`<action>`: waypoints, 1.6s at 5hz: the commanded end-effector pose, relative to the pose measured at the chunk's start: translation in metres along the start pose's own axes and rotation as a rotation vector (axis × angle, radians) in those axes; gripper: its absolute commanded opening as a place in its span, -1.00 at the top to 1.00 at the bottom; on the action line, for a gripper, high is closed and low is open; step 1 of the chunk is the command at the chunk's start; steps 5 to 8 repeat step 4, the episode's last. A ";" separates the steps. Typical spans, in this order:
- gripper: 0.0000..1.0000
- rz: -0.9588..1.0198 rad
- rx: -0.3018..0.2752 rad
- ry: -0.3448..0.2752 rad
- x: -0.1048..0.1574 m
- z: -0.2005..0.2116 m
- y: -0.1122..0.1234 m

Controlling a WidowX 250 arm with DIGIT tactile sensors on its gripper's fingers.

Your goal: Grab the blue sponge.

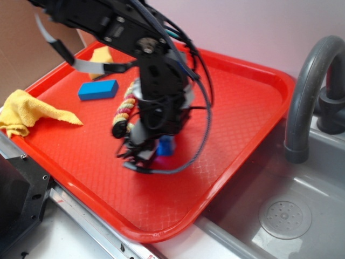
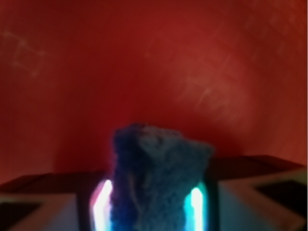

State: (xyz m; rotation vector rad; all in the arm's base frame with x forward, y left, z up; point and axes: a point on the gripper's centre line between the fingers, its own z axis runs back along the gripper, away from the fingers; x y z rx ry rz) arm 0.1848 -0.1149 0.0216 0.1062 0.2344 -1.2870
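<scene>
Gripped between my gripper (image 2: 151, 204) jaws: one blue sponge (image 2: 156, 178). On my red tray (image 1: 242, 113), I count one blue block (image 1: 98, 89) at 10 o'clock.

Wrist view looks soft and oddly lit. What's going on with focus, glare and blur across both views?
Wrist view: the blue sponge sits very close to the lens and is soft, with bright white-cyan glare strips on either side of it; the red tray behind is blurred too. Exterior view: arm and gripper are motion-smeared, while the blue block, yellow cloth and faucet stay sharp under even light.
</scene>
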 end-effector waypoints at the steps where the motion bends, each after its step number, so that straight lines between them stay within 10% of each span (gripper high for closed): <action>1: 1.00 0.516 0.094 -0.257 -0.051 0.101 0.051; 3: 1.00 0.994 0.023 -0.334 -0.094 0.182 0.047; 8: 1.00 0.971 0.036 -0.288 -0.086 0.180 0.047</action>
